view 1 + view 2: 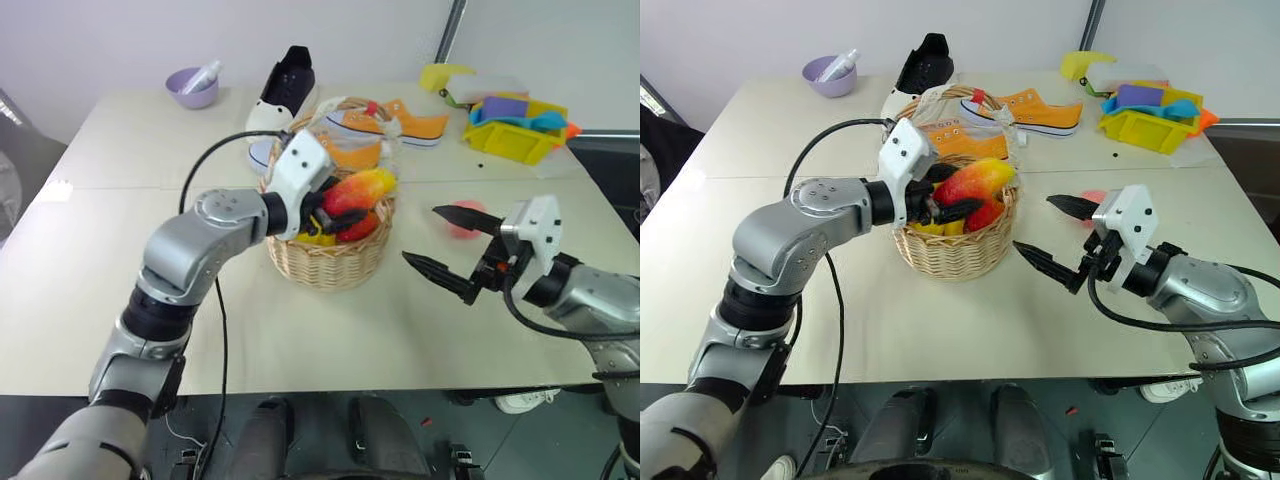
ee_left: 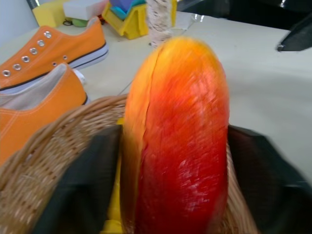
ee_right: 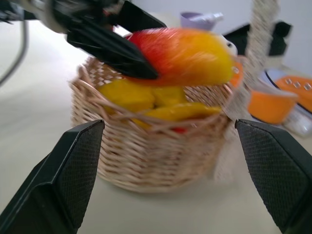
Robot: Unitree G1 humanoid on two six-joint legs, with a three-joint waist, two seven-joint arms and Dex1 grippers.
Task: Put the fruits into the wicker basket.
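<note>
Mango-like fruit (image 1: 360,188), red shading to orange-yellow, sits over the wicker basket (image 1: 330,262) between the two black fingers of the left gripper (image 1: 335,212). The left wrist view has a finger on each side of the fruit, but whether they press on it or stand just off it cannot be told. The left arm reaches from the near left across the table (image 1: 120,260), bent at the elbow, gripper pointing right over the basket's rim.

Yellow fruit (image 3: 146,95) lies inside the basket under the mango, clearest in the right wrist view, with a bit of red lower down. The peach (image 1: 466,218), pink, rests on the table right of the basket, partly hidden behind the right gripper (image 1: 450,245). That gripper is spread wide and holds nothing; it hovers right of the basket, pointing left toward it, forearm coming in from the near right.

Beyond the basket lie orange sneakers (image 1: 410,122) and a black shoe (image 1: 285,85). A lilac bowl (image 1: 192,88) stands far left, a yellow plastic tray (image 1: 510,135) far right. No writing can be read.
</note>
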